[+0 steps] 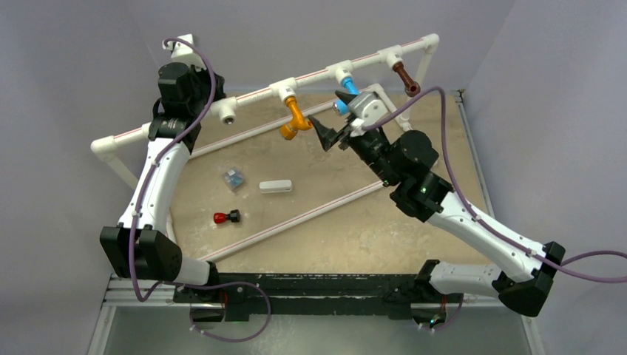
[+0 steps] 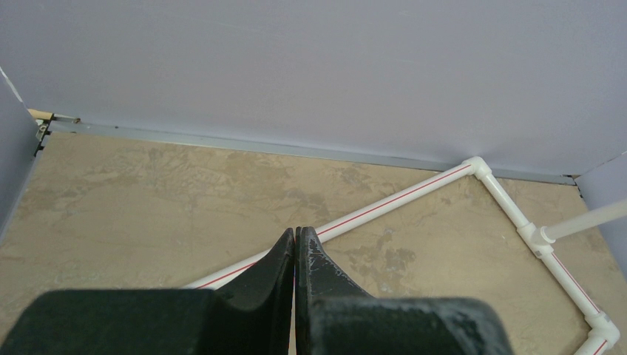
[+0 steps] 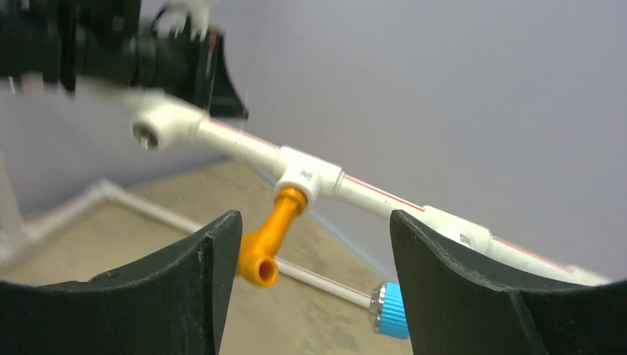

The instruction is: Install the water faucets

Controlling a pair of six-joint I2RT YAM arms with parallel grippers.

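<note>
My right gripper [image 3: 314, 220] stands wide open, with nothing between its fingers. Straight ahead of the tips runs the raised white pipe rail [image 3: 370, 194]. The orange-yellow faucet [image 3: 268, 238] hangs from a tee on that rail, ahead of the gripper and nearer the finger on the left of the wrist view, clear of it. The light blue faucet [image 1: 347, 89] hangs from the next tee. From the wrist I see only its ribbed blue end with a silver ring, low by the inside of the other finger. From above, that end sits just beside the far fingertip, and I cannot tell whether they touch. The dark brown faucet [image 1: 405, 78] hangs further along the rail, off past that same finger.

My left gripper [image 2: 296, 235] is pressed closed, tips meeting, holding nothing. It hangs over the table [image 2: 148, 200], with a low pipe [image 2: 399, 203] running across ahead of it. A tee with a silver socket [image 3: 151, 132] sits on the rail close beside that arm's wrist.
</note>
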